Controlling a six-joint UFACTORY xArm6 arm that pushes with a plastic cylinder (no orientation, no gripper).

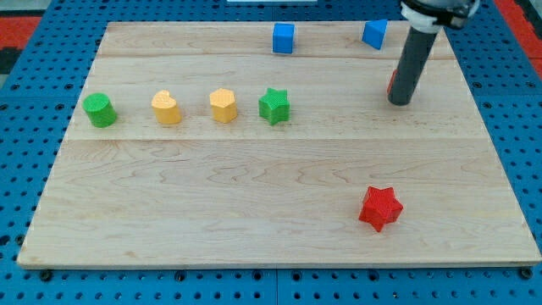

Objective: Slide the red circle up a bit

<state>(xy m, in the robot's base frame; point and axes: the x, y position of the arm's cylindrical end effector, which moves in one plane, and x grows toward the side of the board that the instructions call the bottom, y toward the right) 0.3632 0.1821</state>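
Observation:
The red circle (pixel 391 82) is almost wholly hidden behind my rod at the view's upper right; only a thin red sliver shows on the rod's left side. My tip (pixel 400 102) rests on the board right in front of that block, touching or nearly touching it. A blue block (pixel 374 33) lies just above and left of the rod, near the board's top edge.
A blue cube (pixel 283 38) sits at the top middle. A row runs across the left half: green block (pixel 100 110), yellow heart (pixel 167 108), yellow hexagon (pixel 223 105), green star (pixel 274 106). A red star (pixel 379 208) lies at the lower right. The wooden board (pixel 254 212) sits on blue pegboard.

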